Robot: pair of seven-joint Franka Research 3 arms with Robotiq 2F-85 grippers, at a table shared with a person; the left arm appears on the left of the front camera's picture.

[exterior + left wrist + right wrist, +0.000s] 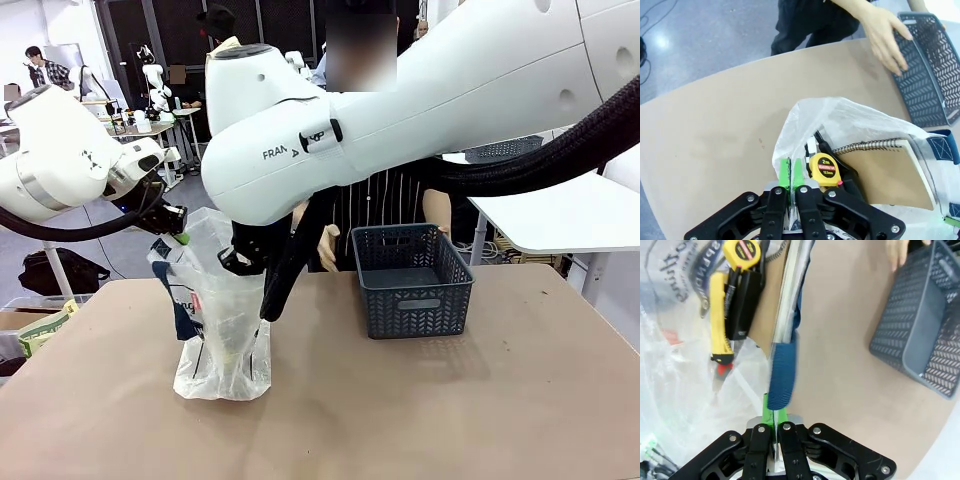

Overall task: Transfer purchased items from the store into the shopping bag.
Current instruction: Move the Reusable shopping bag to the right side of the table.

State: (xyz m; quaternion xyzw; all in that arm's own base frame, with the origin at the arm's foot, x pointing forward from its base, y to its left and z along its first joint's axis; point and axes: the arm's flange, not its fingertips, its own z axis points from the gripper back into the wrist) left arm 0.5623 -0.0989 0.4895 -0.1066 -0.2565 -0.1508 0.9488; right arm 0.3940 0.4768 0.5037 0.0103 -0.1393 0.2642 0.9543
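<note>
Left claw: clamped hard on the thin plastic rim of the shopping bag, green pads nearly meeting with only the film between them!
Right claw: pads squeezed together on the bag's thin plastic rim, with the navy strap handle just beside them.
Bag mouth: held open, one claw on each side of it.
Bag, looks: translucent, whitish and crinkled, with navy script print showing through the wall.
Bag, place: it stood upright on the left part of the brown counter.
Inside, first item: a round yellow tape measure marked 2m sat just beside the left claw's pads.
Inside, second item: a spiral-bound notebook with a brown cover leaned next to the tape.
Inside, more: a dark slim thing lay against a long yellow tool with a red tip, and what they were I could not tell.
Basket: dark grey with lattice sides, it was on the counter to the right of the bag and apart from it.
Person's hand: it reached in from the far side, fingertips resting on the basket's rim.
</note>
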